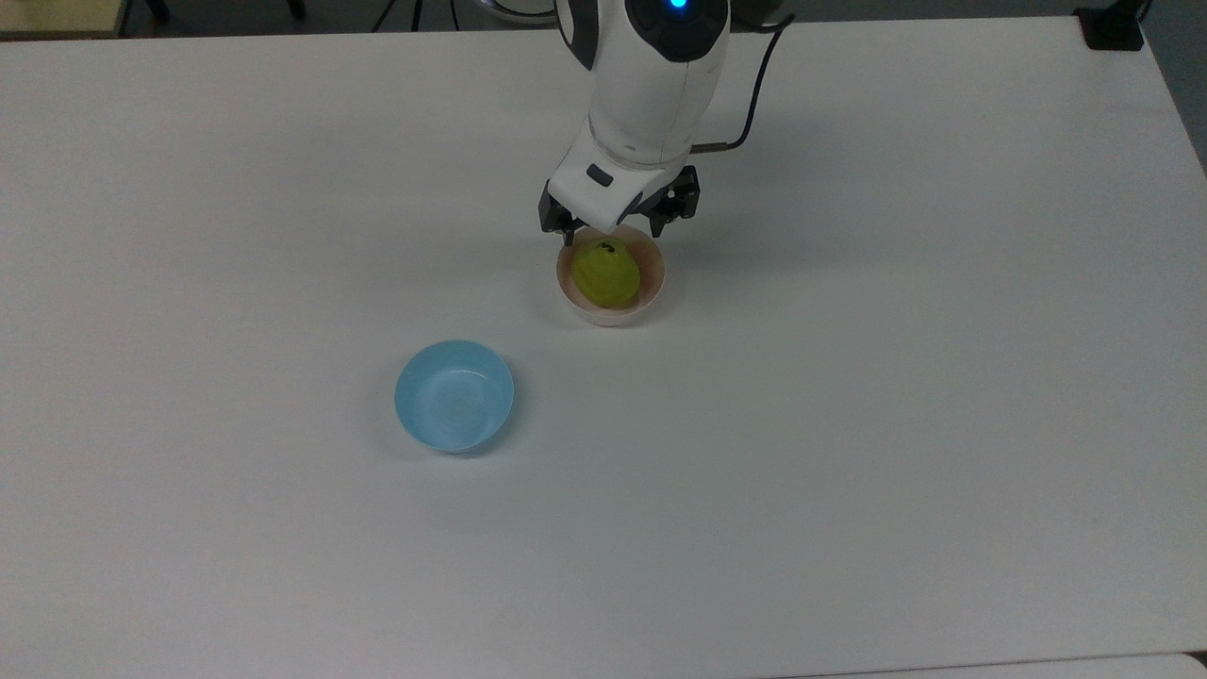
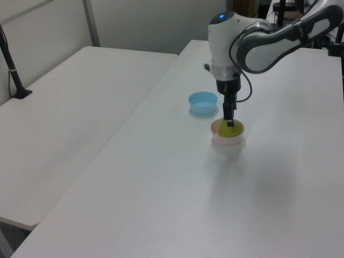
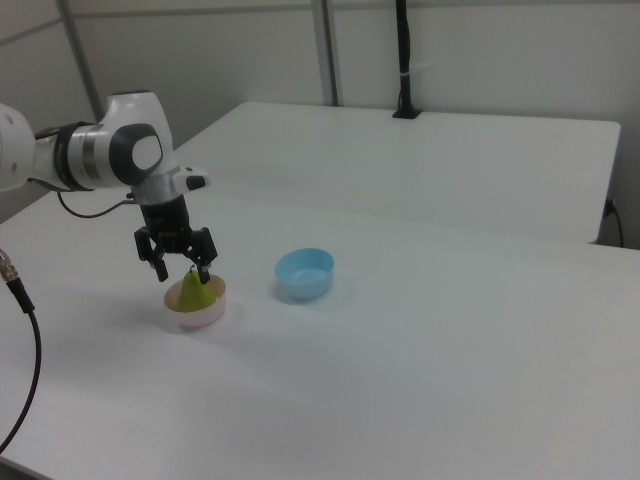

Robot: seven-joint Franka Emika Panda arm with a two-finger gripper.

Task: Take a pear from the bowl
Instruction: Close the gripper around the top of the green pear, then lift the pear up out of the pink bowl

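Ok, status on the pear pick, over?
Gripper open, straddling the pear's top. Pear upright in the pink bowl, not gripped. Blue bowl stands apart, nothing blocking.

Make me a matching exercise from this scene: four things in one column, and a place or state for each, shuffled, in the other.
Things:
1. pear
2. pink bowl
3. blue bowl
4. gripper

States:
A. empty
B. open, fingers either side of the pear's top
C. holds the fruit
D. sits upright, stem up

Pairs: 1-D, 2-C, 3-A, 4-B
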